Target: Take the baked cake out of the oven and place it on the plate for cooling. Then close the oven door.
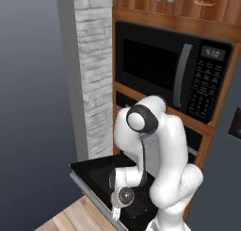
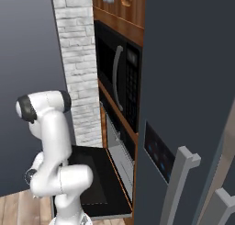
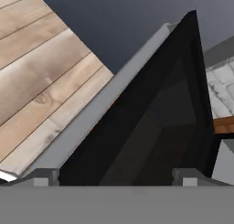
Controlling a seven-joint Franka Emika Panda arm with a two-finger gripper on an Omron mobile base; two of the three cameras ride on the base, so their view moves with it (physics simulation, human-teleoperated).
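The oven door hangs open and lies flat, its black glass facing up and its silver bar handle along the outer edge. In the right base view the oven door juts out from the oven, whose grey cavity is open. My arm bends low over the door. In the hand view my gripper is open, its fingertips wide apart just above the black glass, with nothing between them.
A black microwave with a keypad sits above the oven in brown wood cabinetry. A white brick wall stands to the left. A dark fridge with grey handles stands to the right. Wood floor lies beyond the door's edge.
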